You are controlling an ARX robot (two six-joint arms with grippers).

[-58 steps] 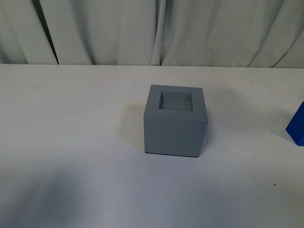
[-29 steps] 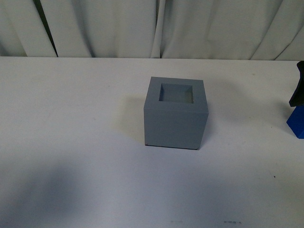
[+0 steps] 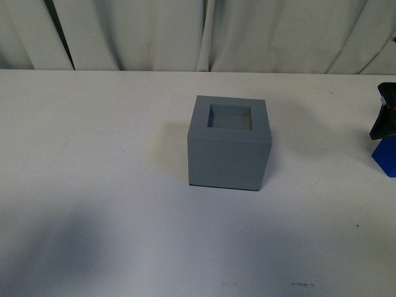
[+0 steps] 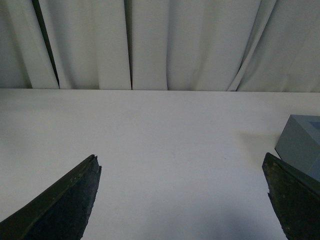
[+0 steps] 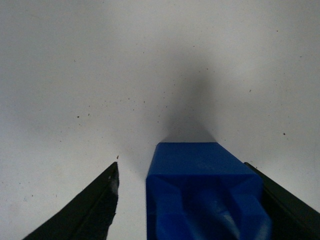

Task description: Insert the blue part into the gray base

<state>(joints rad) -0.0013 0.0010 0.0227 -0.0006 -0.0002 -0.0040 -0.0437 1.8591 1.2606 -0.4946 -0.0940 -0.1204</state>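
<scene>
Out in the middle of the counter (image 3: pixel 93 185), well clear of its far edge, we've got the gray base (image 3: pixel 229 148) sitting flat with its square recessed hole facing up. It's a matte blue-gray cube with pretty chunky walls, and from the front we can see down to the floor of the hole. The blue part (image 5: pixel 202 185) is well apart from it, over toward the counter's right edge, and the front view only catches a bright blue corner before the frame cuts it off. The right wrist view is way more useful: a saturated blue rectangular block resting on the counter, noticeably narrower than the gray cube, with clean straight edges and a dark shadow on the counter beyond it. There's some raised shape on its near end, but it's too blurry and cropped for us to make out. The right gripper (image 5: pixel 181 164) straddles that block with its fingers spread. One finger has a clear strip of white counter between it and the blue side. The other sits right beside the opposite side, and we can't tell if it's actually touching. The left gripper (image 4: pixel 181 162) hangs over bare counter with its dark fingers wide apart and nothing between them. A corner of the gray base peeks in beside one finger, and a pale curtain (image 4: pixel 150 45) hangs along the far edge.
</scene>
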